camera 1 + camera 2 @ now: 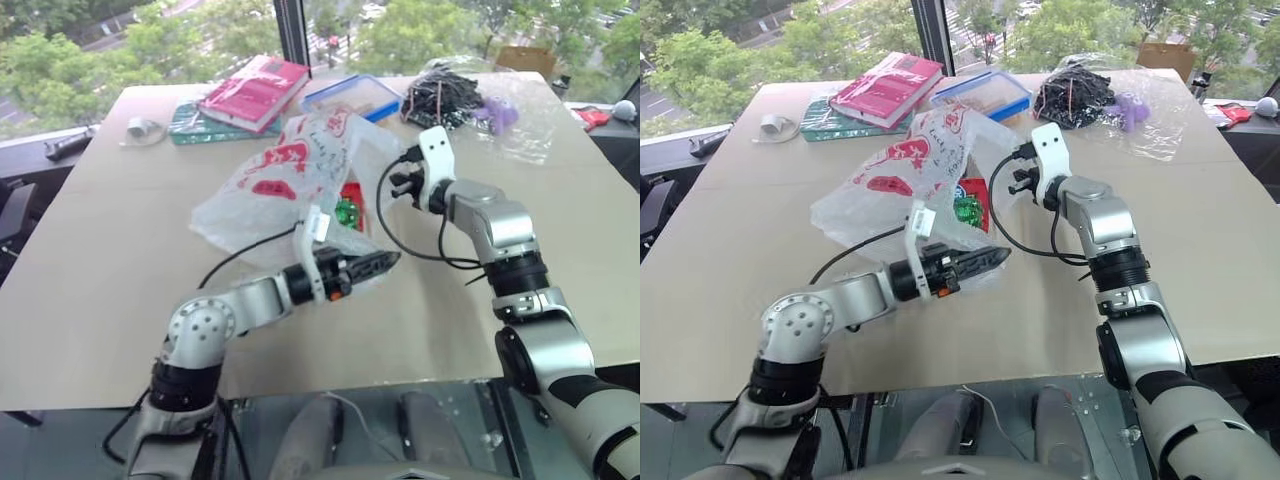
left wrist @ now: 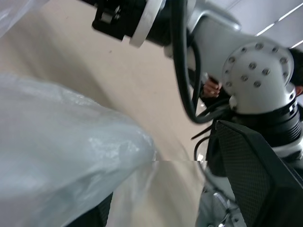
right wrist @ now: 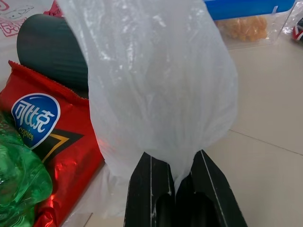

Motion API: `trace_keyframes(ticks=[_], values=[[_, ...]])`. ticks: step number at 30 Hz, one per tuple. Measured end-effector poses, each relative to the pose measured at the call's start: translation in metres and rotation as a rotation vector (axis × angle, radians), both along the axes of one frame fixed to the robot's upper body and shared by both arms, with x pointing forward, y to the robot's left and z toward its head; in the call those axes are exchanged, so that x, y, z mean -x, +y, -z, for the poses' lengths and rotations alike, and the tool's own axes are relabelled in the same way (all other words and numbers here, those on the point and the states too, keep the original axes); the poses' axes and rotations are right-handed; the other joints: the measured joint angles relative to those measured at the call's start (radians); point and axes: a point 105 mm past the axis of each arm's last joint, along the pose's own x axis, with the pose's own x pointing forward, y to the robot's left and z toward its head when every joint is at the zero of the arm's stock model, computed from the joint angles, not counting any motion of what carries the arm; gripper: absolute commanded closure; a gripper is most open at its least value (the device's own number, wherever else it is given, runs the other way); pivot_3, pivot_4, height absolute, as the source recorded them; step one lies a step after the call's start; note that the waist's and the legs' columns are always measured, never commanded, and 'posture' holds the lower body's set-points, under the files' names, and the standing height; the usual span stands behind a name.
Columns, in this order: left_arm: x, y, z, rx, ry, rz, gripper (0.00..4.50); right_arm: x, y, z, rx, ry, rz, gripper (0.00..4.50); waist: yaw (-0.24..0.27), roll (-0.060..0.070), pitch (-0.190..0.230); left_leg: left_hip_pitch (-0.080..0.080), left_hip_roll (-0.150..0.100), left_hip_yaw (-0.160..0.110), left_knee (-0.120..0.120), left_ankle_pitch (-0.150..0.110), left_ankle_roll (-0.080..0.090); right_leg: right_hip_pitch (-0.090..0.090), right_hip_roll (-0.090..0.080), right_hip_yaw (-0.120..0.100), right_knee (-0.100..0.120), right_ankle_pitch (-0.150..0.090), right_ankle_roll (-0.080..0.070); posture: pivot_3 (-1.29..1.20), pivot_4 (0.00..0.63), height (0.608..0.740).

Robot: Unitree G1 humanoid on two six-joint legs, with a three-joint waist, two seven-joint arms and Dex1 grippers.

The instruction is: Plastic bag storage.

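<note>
A large, thin, crinkly white plastic bag point(image 1: 275, 185) with red printed marks lies near the middle of the pale beige desk point(image 1: 100, 280), its long axis running slantwise from the near left toward the far right, where its upper end is lifted off the surface. The right pincer point(image 3: 182, 182) has its two black fingers pressed tight together on a gathered fold of that film, holding this end up. Under the raised plastic sit a shiny red snack packet point(image 3: 52, 142) and something green and crinkled point(image 3: 19, 175), possibly a small bottle, though little of it is plain. The left pincer point(image 1: 385, 262) reaches in level at the bag's near edge, its fingers standing apart with film bulging beside them. At the far side of the desk lie a red book point(image 1: 255, 90) on a green one and a blue-lidded clear box point(image 1: 352, 97).
</note>
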Motion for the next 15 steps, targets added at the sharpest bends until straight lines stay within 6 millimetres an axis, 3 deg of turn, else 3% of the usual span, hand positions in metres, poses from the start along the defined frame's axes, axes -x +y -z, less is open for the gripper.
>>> trace_keyframes(ticks=[1, 6, 11, 15], values=[[-0.001, 0.001, -0.001, 0.004, -0.001, -0.004, 2.03, 0.0, -0.001, 0.0, -0.001, -0.001, 0.004, 4.5, 0.0, 0.0, 0.0, 0.0, 0.0, 0.0, 0.0, 0.0, 0.0, 0.0, 0.0, 0.0, 0.0, 0.0, 0.0, 0.0, 0.15, 0.74], [-0.016, 0.017, -0.015, 0.071, -0.013, -0.062, 4.42, -0.006, -0.02, -0.011, -0.032, -0.023, 0.063, 4.5, 0.002, 0.0, 0.0, 0.0, 0.0, 0.0, 0.0, 0.0, 0.0, 0.0, 0.0, 0.0, 0.0, 0.0, 0.0, 0.0, 0.15, 0.74], [-0.033, 0.031, -0.055, 0.147, -0.1, -0.113, 4.47, -0.012, -0.025, -0.029, -0.061, -0.062, 0.076, 4.5, 0.001, 0.0, 0.0, 0.0, 0.0, 0.0, 0.001, 0.0, 0.0, 0.0, 0.0, 0.0, 0.0, 0.0, 0.0, 0.0, 0.15, 0.74], [-0.046, 0.046, -0.128, 0.325, -0.224, -0.128, 4.47, -0.017, -0.036, -0.063, -0.197, -0.106, 0.087, 4.5, 0.004, -0.002, 0.001, -0.002, 0.0, -0.001, 0.001, 0.0, 0.0, -0.001, 0.0, -0.002, -0.001, 0.0, 0.0, 0.0, 0.15, 0.74]])
